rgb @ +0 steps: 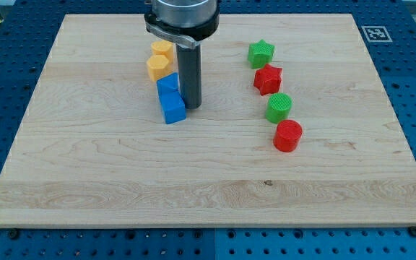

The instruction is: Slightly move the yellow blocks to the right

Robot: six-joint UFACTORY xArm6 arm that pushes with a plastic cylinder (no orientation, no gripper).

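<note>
Where the pale wooden bench (215, 180) fills the view, grain running left to right, smooth and matte, ringed by blue perforated metal with a small printed marker (375, 33) at its top right corner. No gripper fitted on this rig, so no telling of jaws apart or together; only a straight dark rod, cylindrical with a dull sheen, coming down from a grey collar at the view's top. My tip (191, 107) planted on the wood, just beside the right face of the lower blue block.

Landmark: my tip.
- Lower blue block (172, 108), blocky and sharp-edged, ribbed plastic, immediately to the view's left of it.
- Upper blue block (168, 83), same make, up and left, touching or nearly touching the lower one.
- Two yellow blocks farther up and left: lower yellow block (159, 67), angular and faceted; upper yellow block (162, 49), partly tucked behind the rod's collar, shape unclear. Both close against each other.
- Well apart to the view's right, a column: green star block (261, 53), red star-like block (268, 79), green ridged round block (279, 107), red cylinder (288, 136).
</note>
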